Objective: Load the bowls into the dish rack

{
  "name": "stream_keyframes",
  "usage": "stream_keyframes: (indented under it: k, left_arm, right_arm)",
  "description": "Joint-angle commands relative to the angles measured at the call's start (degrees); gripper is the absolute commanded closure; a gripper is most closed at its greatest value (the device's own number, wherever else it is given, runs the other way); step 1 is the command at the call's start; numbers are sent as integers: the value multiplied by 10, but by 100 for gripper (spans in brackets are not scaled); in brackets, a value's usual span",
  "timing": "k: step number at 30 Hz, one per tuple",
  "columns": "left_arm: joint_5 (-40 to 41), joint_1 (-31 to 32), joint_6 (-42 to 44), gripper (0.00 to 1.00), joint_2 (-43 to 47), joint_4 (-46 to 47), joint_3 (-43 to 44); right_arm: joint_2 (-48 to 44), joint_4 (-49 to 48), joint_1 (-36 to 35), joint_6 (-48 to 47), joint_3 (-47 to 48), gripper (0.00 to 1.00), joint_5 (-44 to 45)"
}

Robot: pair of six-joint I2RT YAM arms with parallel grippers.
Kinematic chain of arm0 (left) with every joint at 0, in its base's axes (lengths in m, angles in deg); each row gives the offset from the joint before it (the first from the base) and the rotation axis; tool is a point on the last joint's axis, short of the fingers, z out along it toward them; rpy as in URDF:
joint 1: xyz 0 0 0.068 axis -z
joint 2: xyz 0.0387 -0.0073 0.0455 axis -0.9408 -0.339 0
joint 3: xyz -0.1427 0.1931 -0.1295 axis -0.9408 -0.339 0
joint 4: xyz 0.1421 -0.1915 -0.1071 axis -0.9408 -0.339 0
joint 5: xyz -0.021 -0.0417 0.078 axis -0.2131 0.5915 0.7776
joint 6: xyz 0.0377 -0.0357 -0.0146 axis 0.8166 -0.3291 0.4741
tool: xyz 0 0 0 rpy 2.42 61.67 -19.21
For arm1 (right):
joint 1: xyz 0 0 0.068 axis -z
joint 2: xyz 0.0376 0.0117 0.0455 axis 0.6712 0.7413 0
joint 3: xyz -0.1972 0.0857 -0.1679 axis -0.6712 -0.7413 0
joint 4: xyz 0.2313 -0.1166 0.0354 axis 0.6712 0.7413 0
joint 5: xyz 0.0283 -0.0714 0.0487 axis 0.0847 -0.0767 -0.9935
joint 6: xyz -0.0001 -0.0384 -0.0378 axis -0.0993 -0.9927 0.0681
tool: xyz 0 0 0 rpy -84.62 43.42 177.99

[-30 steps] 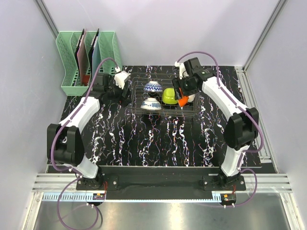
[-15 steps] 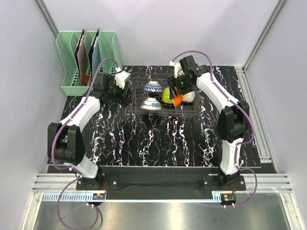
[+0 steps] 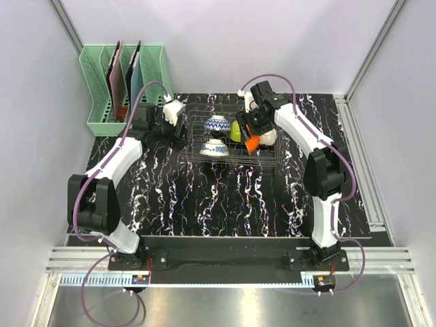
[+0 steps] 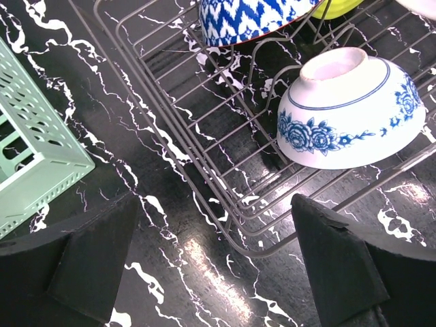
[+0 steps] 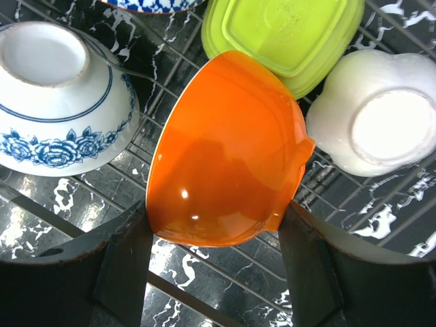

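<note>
My right gripper point(image 5: 214, 235) is shut on the orange bowl point(image 5: 228, 150) and holds it tilted above the dish rack point(image 3: 225, 158). In the rack lie, upside down, a white bowl with blue flowers point(image 5: 54, 95), a lime green bowl point(image 5: 286, 34) and a plain-looking white bowl point(image 5: 381, 116). A blue zigzag bowl point(image 4: 252, 17) sits behind the flowered one point(image 4: 347, 112). Over the dark mat, just off the rack's left end point(image 4: 204, 129), my left gripper point(image 4: 218, 272) stands open with nothing in it. From above, the orange bowl point(image 3: 252, 142) hangs between the green bowl point(image 3: 236, 133) and the white one point(image 3: 267, 137).
A tall mint-green slotted holder point(image 3: 122, 88) with flat boards stands at the back left, close to my left arm; its corner point(image 4: 34, 157) shows in the left wrist view. The black marbled mat point(image 3: 225, 197) covers the table in front of the rack.
My right gripper has carried the orange bowl a little to the left over the rack, toward the green bowl. The left arm has not moved.
</note>
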Motion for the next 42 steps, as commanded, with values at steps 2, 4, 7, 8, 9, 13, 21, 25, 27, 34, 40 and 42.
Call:
stream_keyframes:
  k: [2,4,7,8,9,13,21,25,27,34,40,42]
  left_arm:
    - [-25,-2,-1,1,9,30,-12]
    - [-29,-2,-1,1,8,31,-14]
    - [-35,-2,-3,1,2,33,-14]
    - [-37,-2,-5,1,1,35,-15]
    - [-41,-2,-5,1,0,36,-16]
    - [-52,-2,-7,1,-7,37,-17]
    - [-80,-2,-13,1,-17,40,-15]
    - [-101,-2,-15,1,-20,40,-15]
    - [-117,-3,-16,1,-20,41,-16]
    - [-143,0,-22,1,-18,49,-26]
    - [-146,2,-21,1,-12,51,-37]
    - [-146,2,-19,1,-9,50,-39]
  right_arm:
    - [-45,25,-18,-7,59,100,82]
    - [-41,52,-18,-6,65,100,124]
    - [-40,75,-19,-3,57,100,152]
    - [-40,78,-18,-3,50,100,154]
    - [-41,81,-19,0,46,100,158]
    - [-45,85,-20,1,17,100,172]
    - [-29,91,-22,-2,-15,100,202]
    - [-13,92,-28,-4,-16,100,218]
    - [-1,92,-33,-7,-14,100,232]
    - [47,92,-50,-15,12,100,280]
    - [77,90,-57,-16,47,100,297]
    - [83,89,-60,-19,50,100,299]
